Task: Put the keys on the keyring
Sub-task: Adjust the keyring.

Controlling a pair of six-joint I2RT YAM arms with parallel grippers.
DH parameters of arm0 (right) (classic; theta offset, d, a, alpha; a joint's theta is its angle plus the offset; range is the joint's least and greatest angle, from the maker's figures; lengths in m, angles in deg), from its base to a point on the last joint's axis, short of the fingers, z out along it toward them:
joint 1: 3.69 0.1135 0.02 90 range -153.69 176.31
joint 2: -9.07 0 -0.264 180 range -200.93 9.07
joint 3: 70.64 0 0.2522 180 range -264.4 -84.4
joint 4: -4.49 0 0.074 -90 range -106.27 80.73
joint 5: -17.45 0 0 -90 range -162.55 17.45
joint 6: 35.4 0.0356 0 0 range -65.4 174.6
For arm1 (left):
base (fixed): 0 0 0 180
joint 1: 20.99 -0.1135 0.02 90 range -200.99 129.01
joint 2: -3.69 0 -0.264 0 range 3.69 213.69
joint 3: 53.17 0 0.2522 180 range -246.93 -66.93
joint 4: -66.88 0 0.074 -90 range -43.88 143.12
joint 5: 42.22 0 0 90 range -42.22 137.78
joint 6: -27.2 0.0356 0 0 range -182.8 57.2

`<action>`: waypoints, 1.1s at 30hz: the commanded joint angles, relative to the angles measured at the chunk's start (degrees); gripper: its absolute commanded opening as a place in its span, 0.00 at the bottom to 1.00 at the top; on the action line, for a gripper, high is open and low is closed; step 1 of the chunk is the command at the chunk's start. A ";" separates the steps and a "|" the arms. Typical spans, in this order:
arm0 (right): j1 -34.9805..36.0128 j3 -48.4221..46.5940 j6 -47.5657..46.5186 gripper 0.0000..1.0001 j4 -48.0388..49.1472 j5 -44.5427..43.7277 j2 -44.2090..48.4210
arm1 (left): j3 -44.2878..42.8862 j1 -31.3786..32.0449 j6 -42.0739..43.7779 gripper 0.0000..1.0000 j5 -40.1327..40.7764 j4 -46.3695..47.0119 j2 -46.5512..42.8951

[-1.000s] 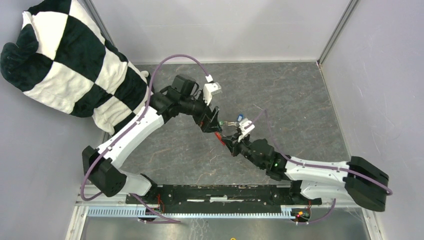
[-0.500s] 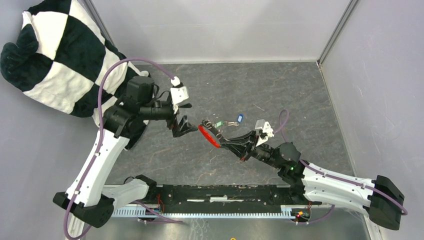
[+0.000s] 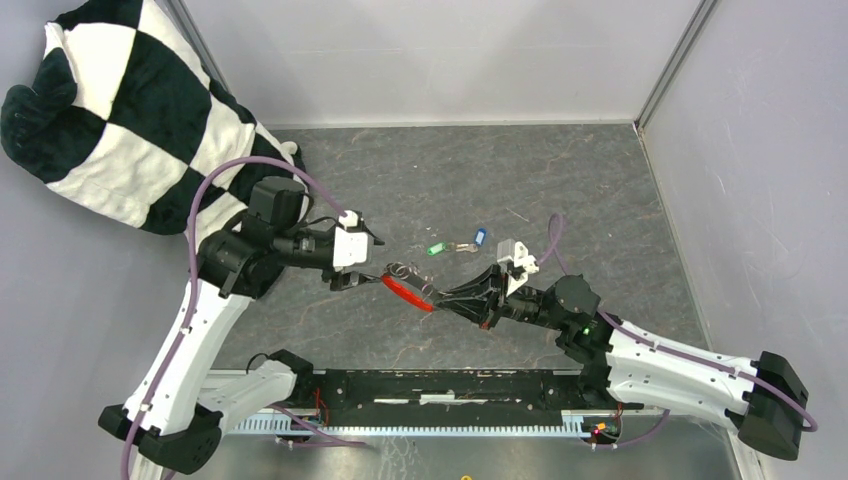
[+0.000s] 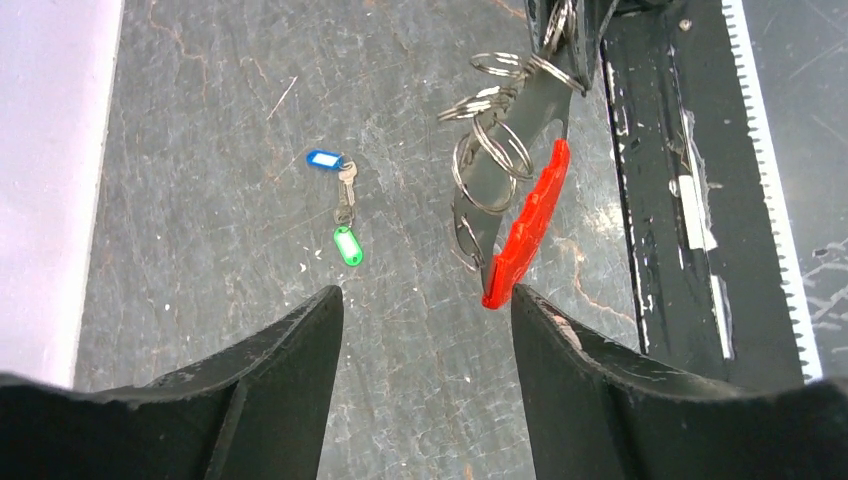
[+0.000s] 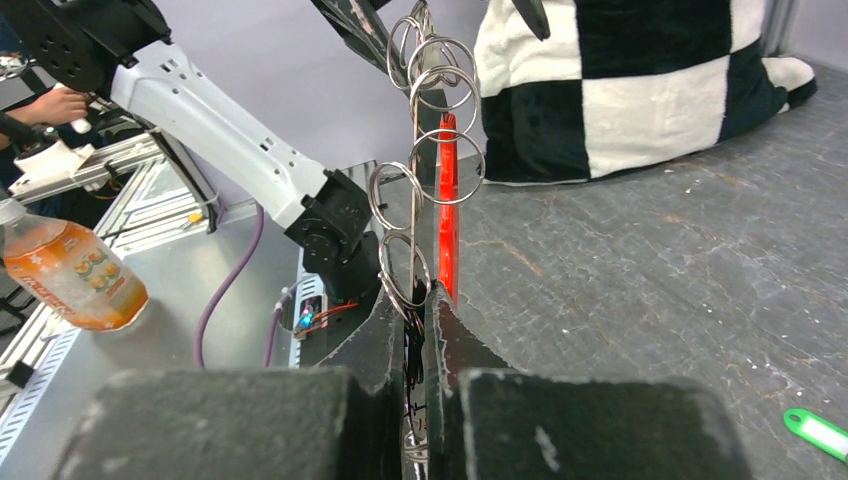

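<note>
Swinging back in after pulling away, the left hand [image 3: 350, 277] now hangs just left of the keyring [image 3: 405, 290], fingers spread and gripping nothing. The right hand [image 3: 447, 297], pressed together, pinches the keyring's chain of rings and holds it above the bench [image 3: 600, 200]. The keys [image 3: 455, 245] lie just beyond the keyring, likely still unthreaded. A checkered plush [image 3: 130, 110] sits far left of the keyring, and nothing blocks the keys.

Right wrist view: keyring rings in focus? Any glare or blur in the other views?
Right wrist: keyring sharp, rings distinct; near fingers soft. Left wrist: keys small but crisp, pale sheen on the table. Top external: even light, no glare, rings too small to separate.
</note>
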 commanded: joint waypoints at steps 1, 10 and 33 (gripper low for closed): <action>-0.50 -3.95 -0.23 0.00 0.27 3.37 -0.30 | 1.24 0.12 8.01 0.69 -2.48 -0.90 -2.20; -0.88 -4.33 0.12 0.00 0.39 3.63 -1.37 | 1.58 0.22 0.23 0.50 -9.95 1.16 -2.50; -4.99 -1.02 6.52 0.01 13.55 7.34 1.06 | 16.57 0.04 -58.26 0.79 -18.97 40.95 -5.64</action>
